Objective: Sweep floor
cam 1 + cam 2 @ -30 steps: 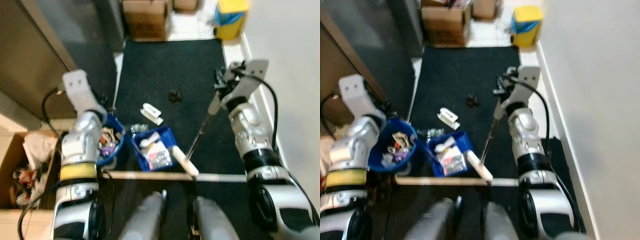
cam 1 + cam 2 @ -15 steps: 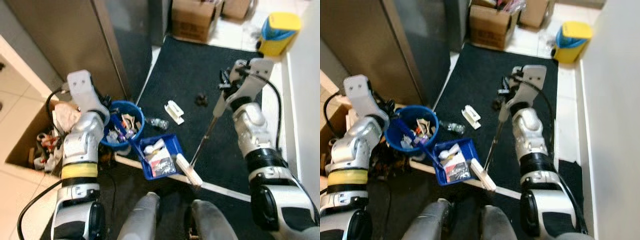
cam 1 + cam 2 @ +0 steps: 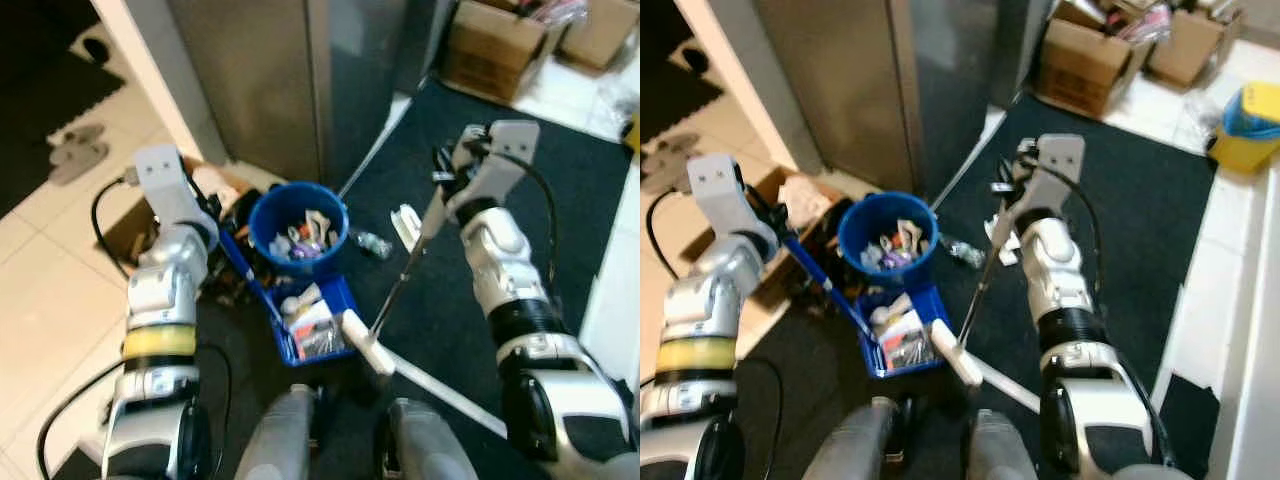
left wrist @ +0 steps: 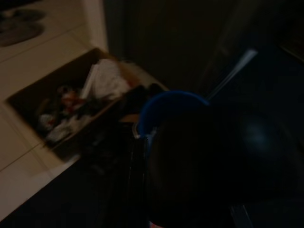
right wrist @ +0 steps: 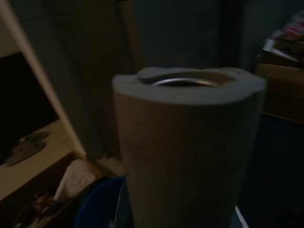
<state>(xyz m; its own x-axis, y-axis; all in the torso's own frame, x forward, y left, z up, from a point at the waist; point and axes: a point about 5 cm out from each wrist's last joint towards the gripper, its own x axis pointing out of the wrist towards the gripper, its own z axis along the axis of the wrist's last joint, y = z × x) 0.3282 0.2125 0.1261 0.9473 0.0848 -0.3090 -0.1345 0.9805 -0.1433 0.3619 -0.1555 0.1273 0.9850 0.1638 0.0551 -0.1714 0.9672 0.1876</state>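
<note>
**Broom in the right gripper, dustpan handle in the left**

The right gripper has its fingers wrapped around the grey top grip of the broom; in the right wrist view that grey grip stands close before the lens. The broom's thin pole slants down to a pale head lying on the dark mat, just beside the blue dustpan.

The left gripper sits at the upper end of the dustpan's long blue handle; whether its fingers are clamped on it I cannot tell. The dustpan tray holds scraps of litter. Touching its far edge stands a round blue bucket filled with rubbish. To the right of the bucket lie a clear bottle and a small white object on the mat. A cardboard box of trash rests by the left arm, near a grey cabinet.
</note>
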